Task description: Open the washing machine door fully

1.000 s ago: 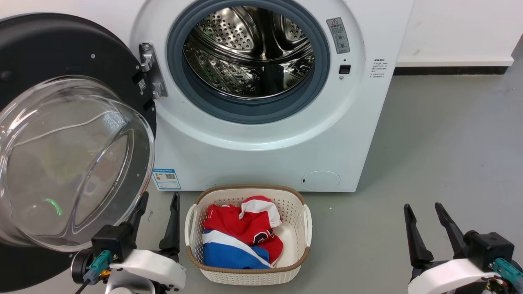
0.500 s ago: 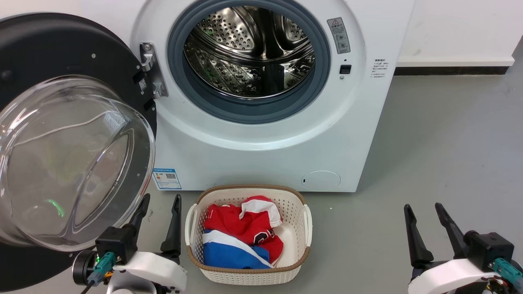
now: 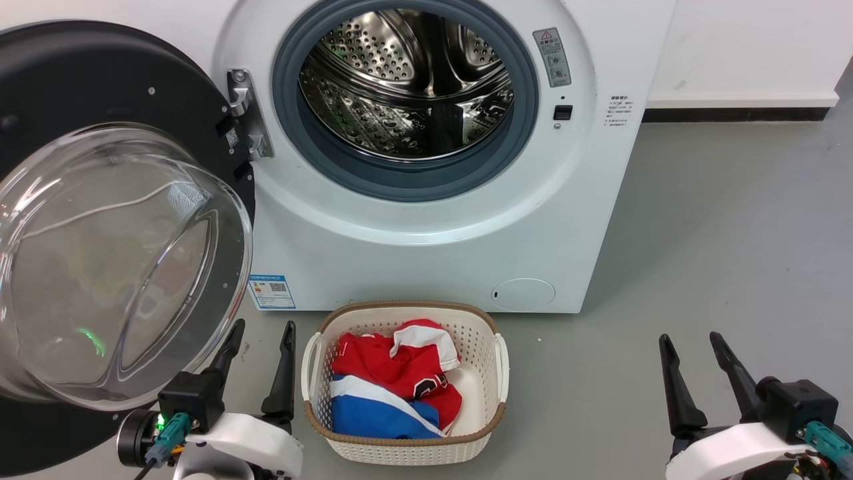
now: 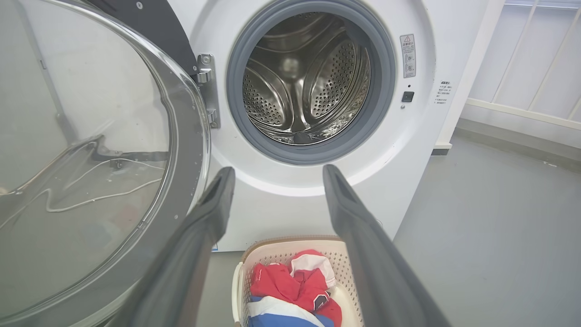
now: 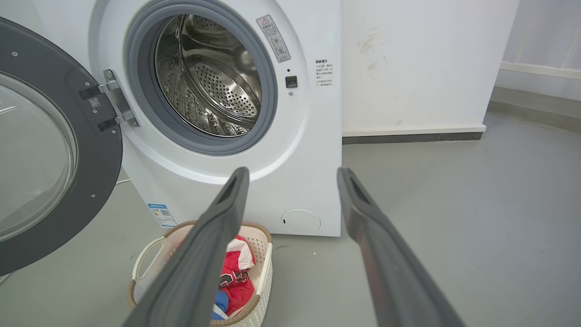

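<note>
Left fingers edged down, spread, empty (right fingers likewise spread); washing machine door open leftward, bowl facing robot.

The left gripper is sitting at the lower left of the head view, dark fingers pointing up and spread apart, its white wrist shell lying below. The right gripper is resting at the lower right, likewise parted. In each wrist view the fingers are rising from the bottom edge in a wide V.
</note>
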### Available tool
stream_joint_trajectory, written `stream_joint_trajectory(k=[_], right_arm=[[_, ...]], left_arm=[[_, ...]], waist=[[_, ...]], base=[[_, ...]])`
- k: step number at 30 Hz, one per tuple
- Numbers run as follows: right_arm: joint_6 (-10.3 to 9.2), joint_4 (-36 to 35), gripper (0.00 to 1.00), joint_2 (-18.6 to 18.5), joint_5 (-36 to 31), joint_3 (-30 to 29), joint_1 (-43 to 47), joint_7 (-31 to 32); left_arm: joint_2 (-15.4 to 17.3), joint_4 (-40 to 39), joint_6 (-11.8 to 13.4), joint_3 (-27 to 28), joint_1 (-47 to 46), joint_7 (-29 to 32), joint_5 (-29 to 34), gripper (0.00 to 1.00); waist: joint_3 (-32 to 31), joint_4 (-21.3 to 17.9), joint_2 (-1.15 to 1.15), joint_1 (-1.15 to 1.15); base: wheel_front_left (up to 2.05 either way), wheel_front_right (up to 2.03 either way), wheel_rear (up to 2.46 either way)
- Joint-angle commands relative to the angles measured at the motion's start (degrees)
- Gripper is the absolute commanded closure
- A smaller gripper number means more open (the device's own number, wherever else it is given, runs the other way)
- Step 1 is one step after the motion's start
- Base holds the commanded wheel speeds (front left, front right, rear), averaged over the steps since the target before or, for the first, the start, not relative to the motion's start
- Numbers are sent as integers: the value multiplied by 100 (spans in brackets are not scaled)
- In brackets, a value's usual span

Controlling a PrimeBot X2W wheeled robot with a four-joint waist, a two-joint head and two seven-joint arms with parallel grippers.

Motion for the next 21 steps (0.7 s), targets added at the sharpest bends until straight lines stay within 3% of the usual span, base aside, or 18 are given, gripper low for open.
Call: stream_joint_trajectory(k=[1,7,8,21], right_arm=[[-1,3,0,9,-35,-7,12,-4],[-1,9,0,9,-23,-3,20,-19],[0,8,100,0,2,-2,0,-4],[0,224,100,2,1267,-75,-125,218]], left_arm=[[-23,6,-17,13,17,-29,11,0],[-41,19,-38,52,25,-29,51,0],[-31,14,-35,44,0,0,42,100],[-183,113,-127,292,-11,362,-1094,100]], waist=[[-3,2,0,0],[-12,1,0,0],[-12,1,0,0],[10,-1,0,0]], base=[[0,0,0],[0,0,0],[0,0,0],[0,0,0]])
